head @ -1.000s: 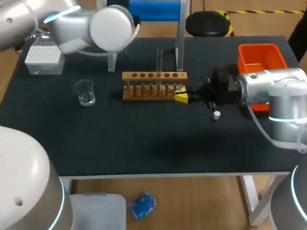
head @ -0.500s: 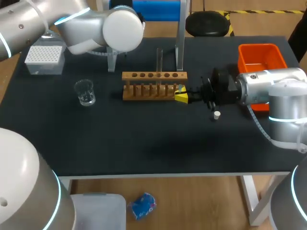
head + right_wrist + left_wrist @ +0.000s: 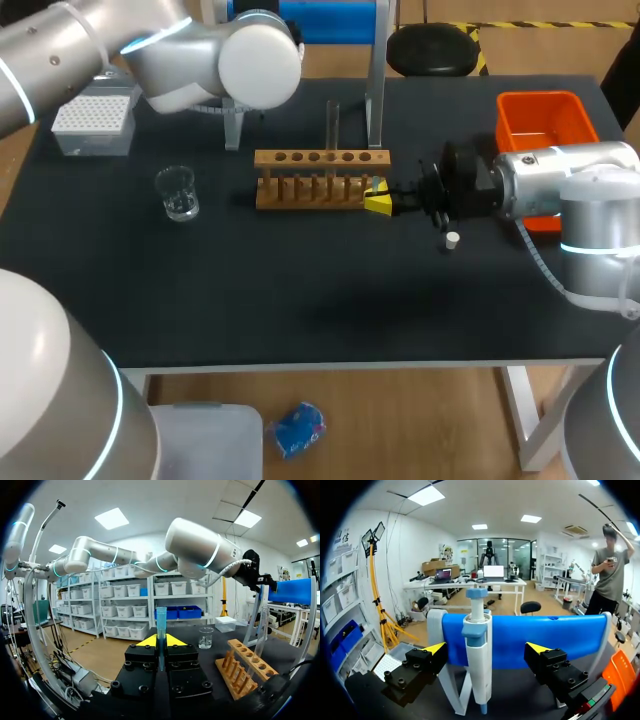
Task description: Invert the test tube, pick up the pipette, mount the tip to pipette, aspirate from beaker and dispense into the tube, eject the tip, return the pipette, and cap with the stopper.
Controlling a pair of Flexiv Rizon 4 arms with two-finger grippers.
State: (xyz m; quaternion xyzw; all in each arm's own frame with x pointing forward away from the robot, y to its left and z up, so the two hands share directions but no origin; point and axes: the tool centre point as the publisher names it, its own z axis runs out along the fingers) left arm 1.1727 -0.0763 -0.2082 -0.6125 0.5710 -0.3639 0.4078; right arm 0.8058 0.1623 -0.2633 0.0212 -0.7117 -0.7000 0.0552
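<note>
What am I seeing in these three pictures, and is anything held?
Two robot arms, left and right, work at a black table. One picture looks down from above; the other two come from a camera on each wrist. On the table: a wooden rack, a glass beaker, a white tip box, an orange bin, a small white stopper. The right pincer is shut on a blue pipette tip beside the rack. The left pincer is open, facing a pipette hanging on a blue stand.

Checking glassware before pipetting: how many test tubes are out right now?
1. The upright test tube stands in the wooden rack; the held blue pipette tip is clamped in the right gripper beside the rack's end. Others may be hidden.
</note>
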